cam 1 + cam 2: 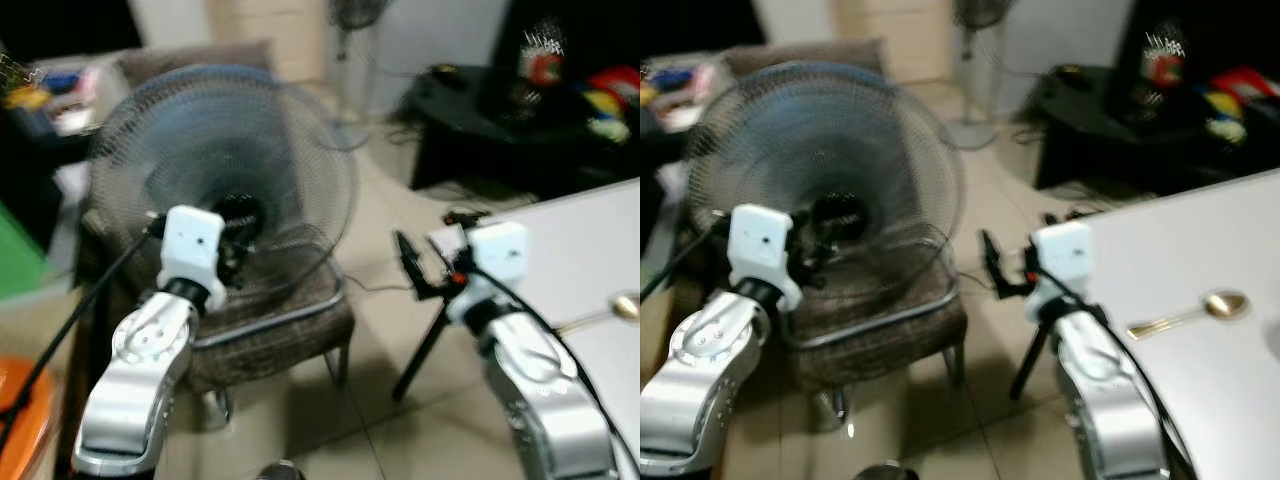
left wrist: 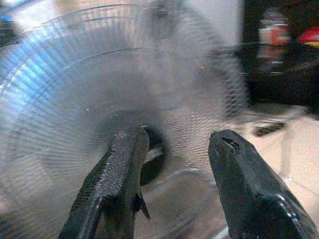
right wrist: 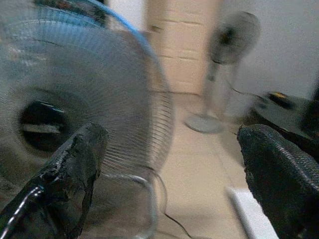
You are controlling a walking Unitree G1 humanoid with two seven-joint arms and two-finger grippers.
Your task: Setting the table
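Lying on the table (image 1: 1240, 250), spoon (image 1: 1188, 313) beside right gripper (image 1: 992, 265).

Right gripper (image 3: 172, 164), jaws spread wide, facing a close fan grille (image 3: 75, 99); beyond, tiled floor (image 3: 199, 159) and a distant standing fan (image 3: 224, 55).

Both silver arms reach forward, raised in front of the body. The left claw (image 2: 172, 164) has its two black fingers apart, and the right claw (image 3: 169, 169) is wide open too.

A round fan (image 1: 225, 175) fronts a chair (image 1: 270, 310) on beige tiles (image 1: 385, 330).
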